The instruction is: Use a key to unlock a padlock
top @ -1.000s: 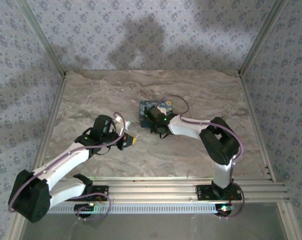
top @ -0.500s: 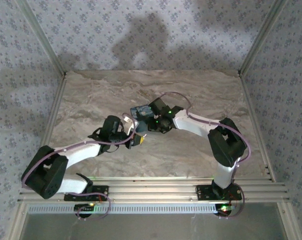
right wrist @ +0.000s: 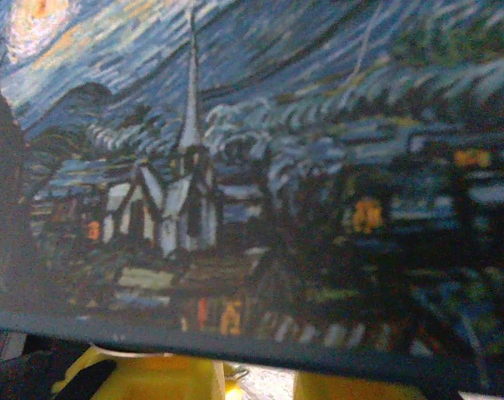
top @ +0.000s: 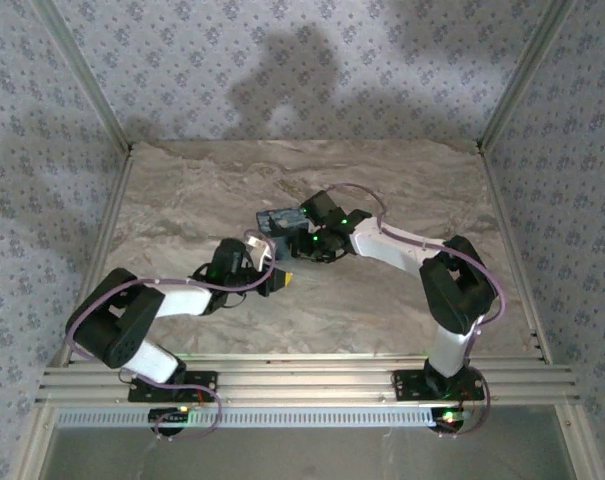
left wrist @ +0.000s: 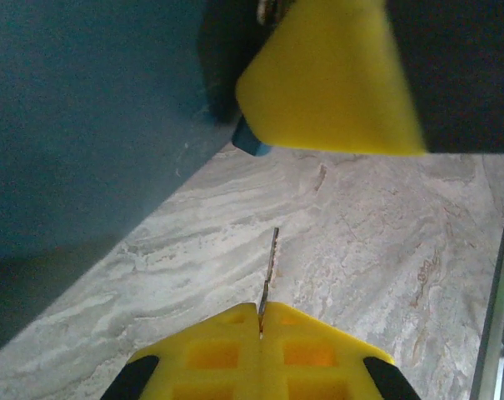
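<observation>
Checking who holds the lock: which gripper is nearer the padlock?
Right. The right gripper has its jaws clamped on the padlock; the left gripper, jaws pinching the key, sits just short of its near side.

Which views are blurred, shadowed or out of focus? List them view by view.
Top external: soft overall, dark shadows cast on the wallpaper wall. Left wrist: the key sharp, the blue box a dark out-of-focus mass. Right wrist: the box's painted face too close, slightly smeared.

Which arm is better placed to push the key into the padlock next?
Left. The left gripper pinches the key, blade pointing forward, with the padlock close ahead, held by the right gripper.
</observation>
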Available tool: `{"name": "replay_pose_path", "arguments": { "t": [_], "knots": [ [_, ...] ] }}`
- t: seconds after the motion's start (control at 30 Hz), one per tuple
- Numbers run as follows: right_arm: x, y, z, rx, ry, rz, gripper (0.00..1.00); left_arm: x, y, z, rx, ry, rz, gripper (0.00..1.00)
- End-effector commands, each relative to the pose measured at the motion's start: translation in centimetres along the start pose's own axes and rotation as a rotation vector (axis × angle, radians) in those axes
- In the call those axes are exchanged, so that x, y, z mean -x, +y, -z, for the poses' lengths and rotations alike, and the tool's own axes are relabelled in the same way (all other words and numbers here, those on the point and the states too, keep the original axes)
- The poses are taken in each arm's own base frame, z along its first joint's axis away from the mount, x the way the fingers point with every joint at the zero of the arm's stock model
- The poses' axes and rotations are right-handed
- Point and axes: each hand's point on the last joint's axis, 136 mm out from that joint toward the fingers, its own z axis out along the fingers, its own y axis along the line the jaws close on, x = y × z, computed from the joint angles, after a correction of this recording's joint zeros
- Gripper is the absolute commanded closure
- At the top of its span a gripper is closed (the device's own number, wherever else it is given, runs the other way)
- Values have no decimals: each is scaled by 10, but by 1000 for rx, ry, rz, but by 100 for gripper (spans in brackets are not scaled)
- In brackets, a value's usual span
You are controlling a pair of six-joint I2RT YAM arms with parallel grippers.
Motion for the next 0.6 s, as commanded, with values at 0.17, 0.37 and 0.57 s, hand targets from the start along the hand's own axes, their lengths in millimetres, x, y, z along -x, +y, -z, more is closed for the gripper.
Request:
{"name": "replay_pose_path", "arguments": {
  "t": [0.17, 0.37, 0.57],
  "knots": [
    [5, 23, 18, 81, -38, -3, 99, 34, -7, -9, -14, -81, -47, 100],
    [2, 19, 17, 74, -34, -15, 100, 41, -9, -10, -26, -94, -61, 100],
    [2, 19, 19, 84, -25, -11, 100, 43, -4, -8, -17, -111, -68, 100]
  ]
}}
